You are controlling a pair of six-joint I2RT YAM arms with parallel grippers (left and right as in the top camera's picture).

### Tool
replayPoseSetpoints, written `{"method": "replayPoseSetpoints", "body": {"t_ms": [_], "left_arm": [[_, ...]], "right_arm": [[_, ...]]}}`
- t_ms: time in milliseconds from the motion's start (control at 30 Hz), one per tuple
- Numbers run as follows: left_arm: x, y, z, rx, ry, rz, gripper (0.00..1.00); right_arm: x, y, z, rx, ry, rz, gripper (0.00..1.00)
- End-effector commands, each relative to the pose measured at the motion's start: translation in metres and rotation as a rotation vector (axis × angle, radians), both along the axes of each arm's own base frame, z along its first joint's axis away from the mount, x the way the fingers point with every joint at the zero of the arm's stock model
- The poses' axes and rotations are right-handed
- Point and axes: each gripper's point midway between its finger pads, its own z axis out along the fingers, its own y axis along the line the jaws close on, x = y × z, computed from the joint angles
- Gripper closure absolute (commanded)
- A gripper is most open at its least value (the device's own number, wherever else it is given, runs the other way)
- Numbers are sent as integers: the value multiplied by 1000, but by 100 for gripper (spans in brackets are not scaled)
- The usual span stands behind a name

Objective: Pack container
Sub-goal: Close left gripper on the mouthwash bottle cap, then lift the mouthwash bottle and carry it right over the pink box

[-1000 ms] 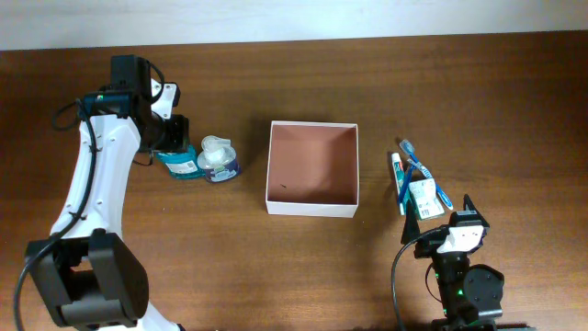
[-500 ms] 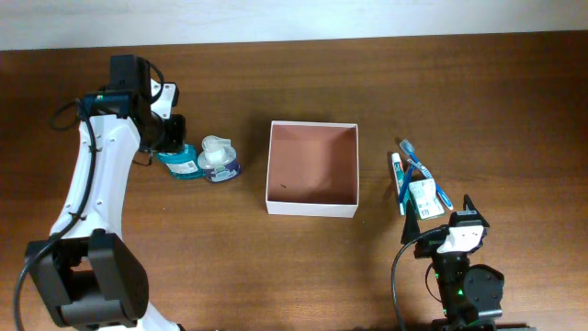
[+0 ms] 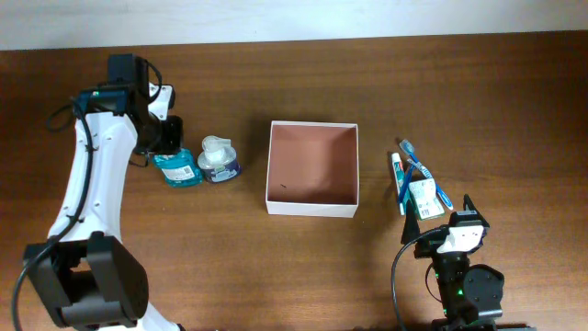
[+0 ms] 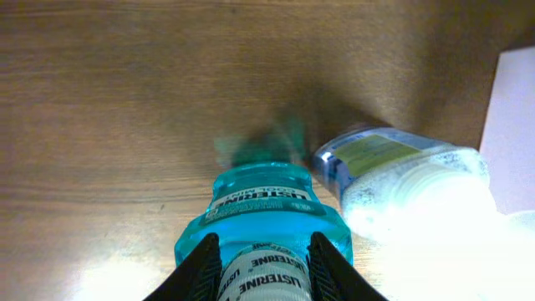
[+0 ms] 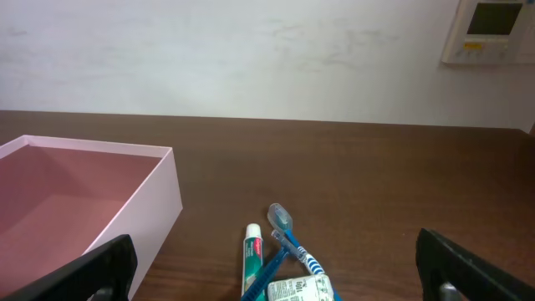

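The container, a shallow white box with a reddish-brown inside, sits mid-table and holds nothing. It also shows as a white wall in the left wrist view and as the container in the right wrist view. To its left, my left gripper is shut on the white cap of a teal mouthwash bottle. From the wrist, the left gripper has both fingers pressed against the cap of the teal bottle. My right gripper stands open near the front edge, and the right gripper holds nothing.
A clear bottle with a white cap stands right beside the teal one, as the clear bottle also shows from the wrist. Right of the container lie a toothpaste tube, a blue toothbrush and a small white packet.
My left gripper's jaws have closed onto the teal bottle's cap, and the arm has shifted slightly left. The right arm has not moved.
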Motion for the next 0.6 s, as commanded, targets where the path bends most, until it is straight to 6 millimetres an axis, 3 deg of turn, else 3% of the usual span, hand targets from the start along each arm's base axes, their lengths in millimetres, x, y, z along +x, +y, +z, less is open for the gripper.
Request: {"method": "replayPoseSetpoints", "body": {"t_ms": [0, 567], "left_arm": [[5, 8, 51, 27, -132, 46, 81], [-15, -1, 180, -28, -417, 112, 81]], "right_arm": [[0, 1, -2, 4, 3, 3, 2], [0, 1, -2, 4, 3, 3, 2]]}}
